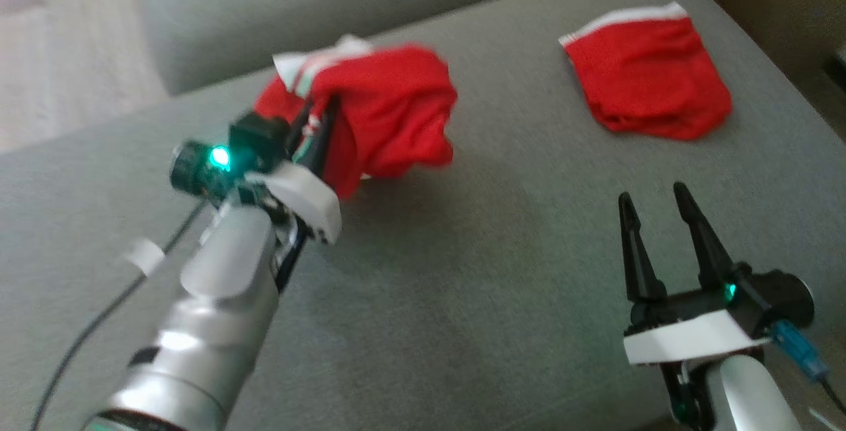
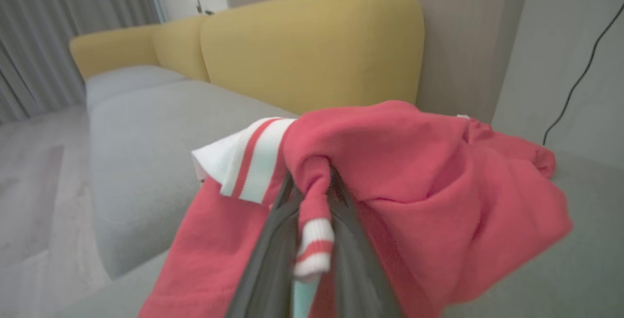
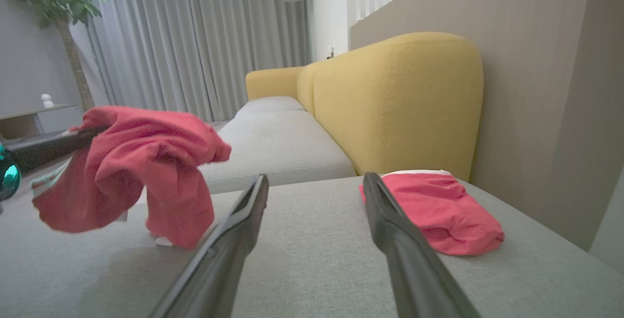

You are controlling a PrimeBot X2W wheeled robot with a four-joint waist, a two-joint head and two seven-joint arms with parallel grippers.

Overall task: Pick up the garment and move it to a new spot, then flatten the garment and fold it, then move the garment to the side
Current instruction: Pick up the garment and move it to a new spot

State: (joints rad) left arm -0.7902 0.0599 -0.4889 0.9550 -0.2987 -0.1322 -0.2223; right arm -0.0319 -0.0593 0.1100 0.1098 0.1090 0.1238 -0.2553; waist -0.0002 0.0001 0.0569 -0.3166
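Red garment (image 1: 390, 110), white-and-red striped trim: bunched, held up over the grey sofa seat (image 1: 462, 272) near its far edge, a fold pinched in the left tool (image 1: 322, 114), loose cloth hanging. Second red garment (image 1: 651, 77): folded flat, far right corner.

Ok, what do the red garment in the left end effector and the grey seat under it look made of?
Crumpled red garment with white striped trim: soft matte knit, probably cotton jersey; it hangs in limp folds. Grey sofa seat cushion: matte woven upholstery cloth with a fine flecked texture; fibre unclear.
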